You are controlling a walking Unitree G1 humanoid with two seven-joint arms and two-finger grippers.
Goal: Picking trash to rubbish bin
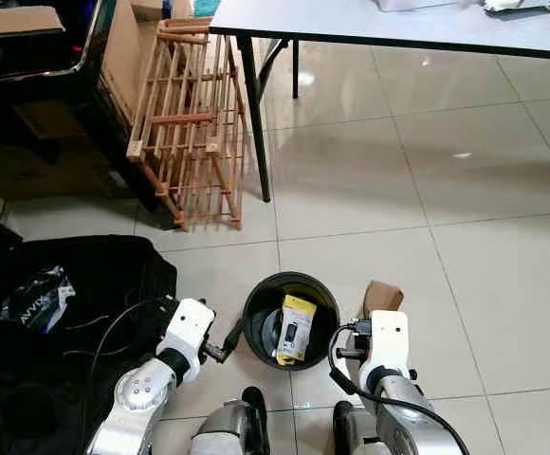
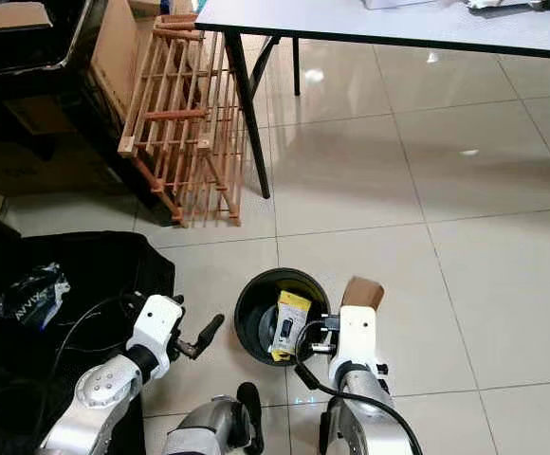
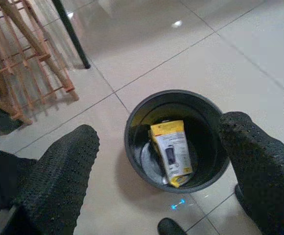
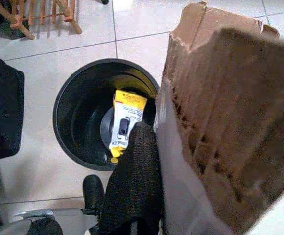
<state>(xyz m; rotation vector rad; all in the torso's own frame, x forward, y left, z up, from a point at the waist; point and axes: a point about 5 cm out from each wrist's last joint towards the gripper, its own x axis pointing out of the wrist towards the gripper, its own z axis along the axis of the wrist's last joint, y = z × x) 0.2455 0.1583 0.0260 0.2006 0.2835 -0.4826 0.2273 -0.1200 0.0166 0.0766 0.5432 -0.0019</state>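
A round black rubbish bin (image 1: 256,327) stands on the tiled floor just in front of me, with a yellow package (image 1: 297,327) lying inside it. My right gripper (image 1: 362,327) is at the bin's right rim, shut on a torn piece of brown cardboard (image 1: 382,296) that sticks up beside the bin. In the right wrist view the cardboard (image 4: 230,122) rests against one black finger (image 4: 137,181), above the bin (image 4: 78,112). My left gripper (image 1: 226,345) hovers at the bin's left side, open and empty, and the bin (image 3: 208,147) lies between its fingers (image 3: 59,176) in the left wrist view.
A black bag (image 1: 114,275) with a crinkled plastic wrapper (image 1: 38,299) on it lies on the floor at my left. A wooden slatted rack (image 1: 190,123) leans by a black table leg (image 1: 254,123) of the grey table (image 1: 398,24) ahead. Bare tiles stretch to the right.
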